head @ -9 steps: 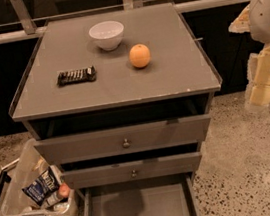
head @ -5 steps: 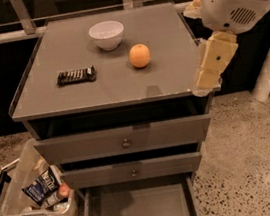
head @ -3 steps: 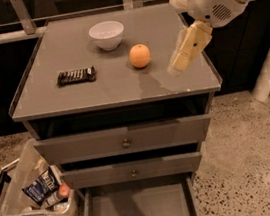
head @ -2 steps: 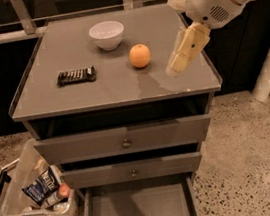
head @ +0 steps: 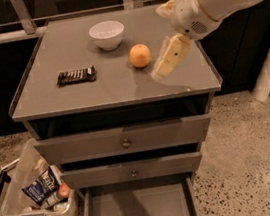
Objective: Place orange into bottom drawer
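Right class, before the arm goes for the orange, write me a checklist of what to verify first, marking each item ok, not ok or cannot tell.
1. Orange sits free on the cabinet top: ok.
2. Claw around the orange: not ok; it hovers beside it.
3. Bottom drawer pulled out: ok.
4. Its floor has room: ok, where visible.
5. White bowl and dark bar out of the claw's way: ok.

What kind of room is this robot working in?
Probably an office or lab test corner: a grey drawer cabinet, a speckled floor, a bin of snacks. The gripper hovers beside the orange.
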`<act>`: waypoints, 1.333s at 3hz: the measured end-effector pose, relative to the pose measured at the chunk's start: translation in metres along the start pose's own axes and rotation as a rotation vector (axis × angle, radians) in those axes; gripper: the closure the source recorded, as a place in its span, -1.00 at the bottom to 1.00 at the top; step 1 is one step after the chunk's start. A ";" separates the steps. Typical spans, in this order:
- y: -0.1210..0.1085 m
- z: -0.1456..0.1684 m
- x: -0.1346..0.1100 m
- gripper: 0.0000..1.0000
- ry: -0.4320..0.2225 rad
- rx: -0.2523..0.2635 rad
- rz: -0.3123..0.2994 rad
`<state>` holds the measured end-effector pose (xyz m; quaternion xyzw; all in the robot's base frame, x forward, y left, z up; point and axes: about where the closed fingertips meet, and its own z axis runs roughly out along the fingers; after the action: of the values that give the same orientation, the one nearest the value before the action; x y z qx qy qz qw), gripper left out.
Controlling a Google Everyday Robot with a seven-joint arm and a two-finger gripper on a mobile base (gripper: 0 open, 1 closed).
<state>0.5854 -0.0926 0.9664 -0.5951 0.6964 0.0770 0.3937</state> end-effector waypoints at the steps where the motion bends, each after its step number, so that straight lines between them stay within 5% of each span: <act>1: -0.015 0.033 0.011 -1.00 -0.035 0.005 0.035; 4: -0.053 0.101 0.040 -1.00 -0.070 0.016 0.133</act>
<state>0.6797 -0.0803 0.8916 -0.5411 0.7208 0.1181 0.4167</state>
